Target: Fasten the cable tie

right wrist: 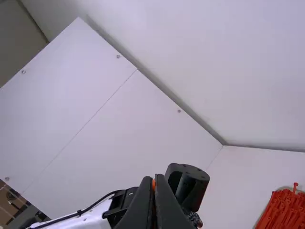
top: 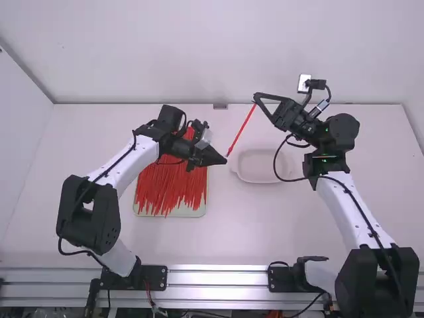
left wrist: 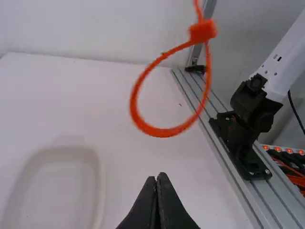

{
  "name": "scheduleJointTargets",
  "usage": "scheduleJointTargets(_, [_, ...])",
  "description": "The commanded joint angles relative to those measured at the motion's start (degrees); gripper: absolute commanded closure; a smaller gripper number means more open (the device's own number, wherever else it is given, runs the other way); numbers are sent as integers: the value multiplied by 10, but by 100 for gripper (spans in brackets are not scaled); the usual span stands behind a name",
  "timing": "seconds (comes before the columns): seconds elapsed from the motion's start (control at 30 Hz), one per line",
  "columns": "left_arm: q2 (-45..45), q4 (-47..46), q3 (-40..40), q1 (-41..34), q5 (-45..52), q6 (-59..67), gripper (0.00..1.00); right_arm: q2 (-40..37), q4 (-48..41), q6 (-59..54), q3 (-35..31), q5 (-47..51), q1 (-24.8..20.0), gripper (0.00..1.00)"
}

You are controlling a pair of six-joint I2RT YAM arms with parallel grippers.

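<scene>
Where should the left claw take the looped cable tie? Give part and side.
Probably the cable tie's loop arc farthest from its head: it hangs free, nearest the left claw, which is shut and must open. Come from the left arm's side; the right claw holds the other end.

White table [top: 265, 228] bears a tray [top: 169, 213] of red cable ties [top: 175, 185]; a white dish [top: 255, 179] lies beside

No text, number or sign can be read anywhere. A small dark marking on a white arm link [left wrist: 285, 53] is too small to make out.
</scene>
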Motion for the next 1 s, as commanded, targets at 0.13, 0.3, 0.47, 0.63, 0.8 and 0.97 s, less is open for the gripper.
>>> scheduleJointTargets(0.13, [-1, 0, -1, 2, 17, -2, 98, -7, 4, 1, 14, -16, 0, 100])
scheduleJointTargets(0.3, [-1, 1, -1, -2, 18, -2, 98, -7, 4, -1, 14, -16, 1, 100])
scheduleJointTargets(0.47, [-1, 27, -1, -2, 18, -43, 98, -7, 4, -1, 14, -16, 1, 100])
scheduleJointTargets(0.63, [-1, 40, -1, -2, 17, -54, 98, -7, 4, -1, 14, -23, 1, 100])
scheduleJointTargets(0.8, [-1, 44, -1, 0, 16, -54, 98, -7, 4, 0, 14, -27, 1, 100])
scheduleJointTargets(0.97, [-1, 63, -1, 11, 17, -66, 97, -7, 4, 1, 14, -33, 0, 100])
